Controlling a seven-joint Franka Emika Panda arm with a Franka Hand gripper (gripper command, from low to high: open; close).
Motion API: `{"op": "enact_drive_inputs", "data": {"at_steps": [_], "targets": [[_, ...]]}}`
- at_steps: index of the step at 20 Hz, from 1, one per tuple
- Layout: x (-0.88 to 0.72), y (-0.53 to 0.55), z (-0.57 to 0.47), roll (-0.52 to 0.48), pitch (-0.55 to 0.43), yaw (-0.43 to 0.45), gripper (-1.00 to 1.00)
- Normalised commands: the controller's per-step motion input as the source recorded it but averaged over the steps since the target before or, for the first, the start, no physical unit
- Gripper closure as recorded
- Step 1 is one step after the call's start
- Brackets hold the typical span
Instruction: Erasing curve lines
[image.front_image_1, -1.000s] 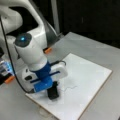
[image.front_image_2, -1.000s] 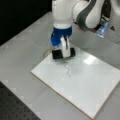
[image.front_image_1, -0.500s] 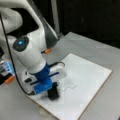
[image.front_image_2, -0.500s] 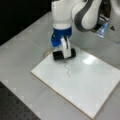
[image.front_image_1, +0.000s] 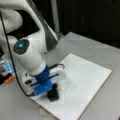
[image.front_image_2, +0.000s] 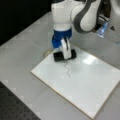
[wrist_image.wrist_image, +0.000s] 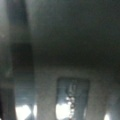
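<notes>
The flat white rectangular board (image.front_image_1: 87, 75) with thin brownish edges lies on the plain grey surface (image.front_image_1: 100, 47), its corners well inside the surface's bounds in both front views. Most of the board (image.front_image_2: 90, 82) is bare, leaving broad open room toward a front view's right (image.front_image_1: 95, 72) and toward a front view's bottom right (image.front_image_2: 100, 87). A perforated dark strip (image.front_image_2: 15, 110) runs along the surface at a front view's bottom left.

The gripper (image.front_image_1: 52, 91), below a blue collar on the smooth white arm, stands low over the board's corner nearest a front view's bottom left. It is closed on a small black block-shaped eraser (image.front_image_1: 53, 94), whose underside rests on the board. In a front view the eraser (image.front_image_2: 58, 56) shows as a short dark bar held crosswise under the gripper (image.front_image_2: 65, 51), close to the board's upper left edge.

The thin dark wavy curve line (image.front_image_1: 68, 88) starts just beside the eraser and trails toward a front view's right. In a front view it (image.front_image_2: 67, 70) runs from the eraser downward across the board.

The wrist view shows only blurred grey shapes; nothing there can be told.
</notes>
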Motion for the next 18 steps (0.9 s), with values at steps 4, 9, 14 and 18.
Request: {"op": "enact_drive_inputs", "data": {"at_steps": [4,9,14,18], "targets": [[-0.02,0.12,-0.29,-0.005,-0.159,-0.059,1.0],[-0.01,0.15,-0.33,0.032,-0.14,-0.062,1.0],[0.13,0.22,-0.4,0.079,-0.127,-0.071,1.0],[0.24,0.22,-0.47,0.091,-0.106,-0.075,1.0]]}}
